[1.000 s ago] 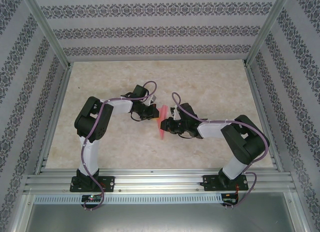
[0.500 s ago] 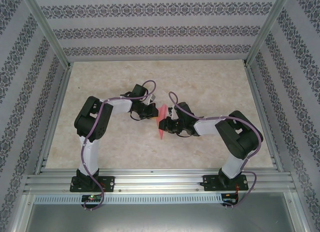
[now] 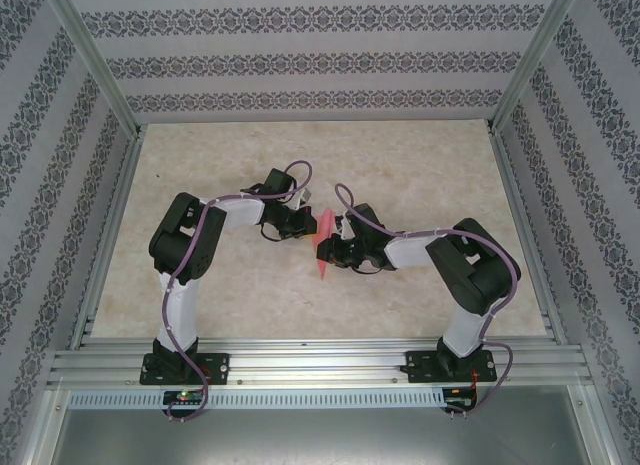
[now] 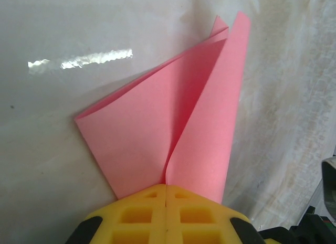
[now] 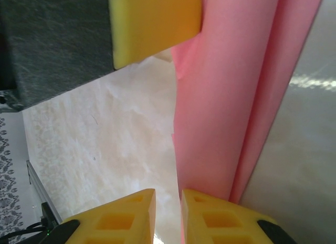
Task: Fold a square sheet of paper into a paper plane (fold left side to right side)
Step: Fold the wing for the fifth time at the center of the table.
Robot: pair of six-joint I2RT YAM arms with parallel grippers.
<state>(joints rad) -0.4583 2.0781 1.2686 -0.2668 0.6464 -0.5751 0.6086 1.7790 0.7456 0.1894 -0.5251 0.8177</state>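
Over the marbled counter, my left tool is pinching the folded pink paper, which is rising just ahead of it. My right tool is holding its fingers slightly apart, with the paper seemingly brushing one.

We've got a glossy beige marbled table with metal rails along its near edge. Folded pink paper stands up near its middle, pinched in the left gripper.
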